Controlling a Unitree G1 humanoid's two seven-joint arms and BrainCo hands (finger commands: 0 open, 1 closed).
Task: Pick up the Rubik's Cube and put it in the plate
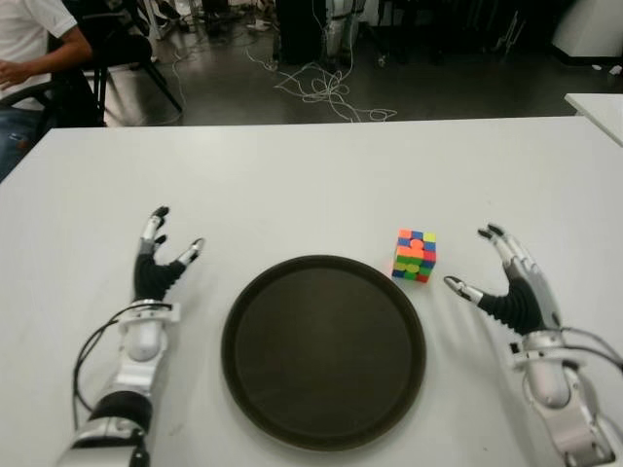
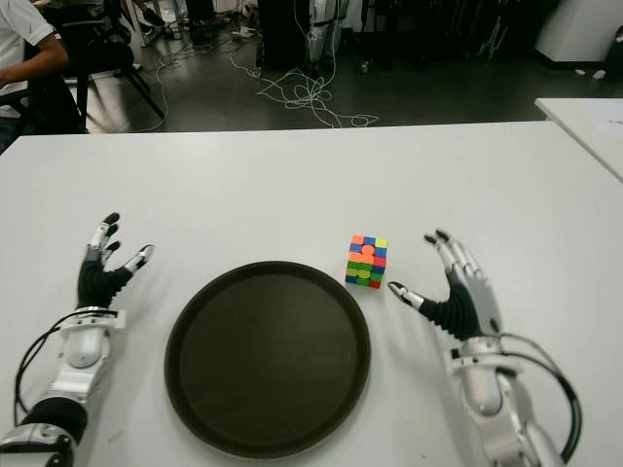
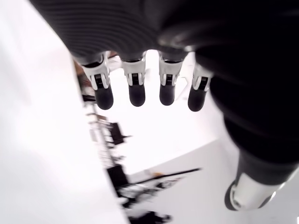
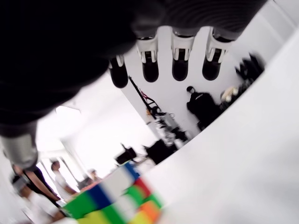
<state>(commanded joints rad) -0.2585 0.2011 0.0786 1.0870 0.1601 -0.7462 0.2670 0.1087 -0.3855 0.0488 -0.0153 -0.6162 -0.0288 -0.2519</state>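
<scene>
Flanking the plate point(image 1: 243, 389) on the white table point(image 1: 311, 175): both empty, spread hands point(image 1: 161, 261) point(image 1: 511, 282).

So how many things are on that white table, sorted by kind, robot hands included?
Multicoloured Rubik's Cube: 1
Round dark brown plate: 1
Robot hands: 2, the left hand left of the plate and the right hand right of the cube, both open and holding nothing
Total: 4

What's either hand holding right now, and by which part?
Nothing. The right hand is open beside the Rubik's Cube, clear of it; the cube sits on the table by the plate. The left hand is open too, left of the plate.
</scene>
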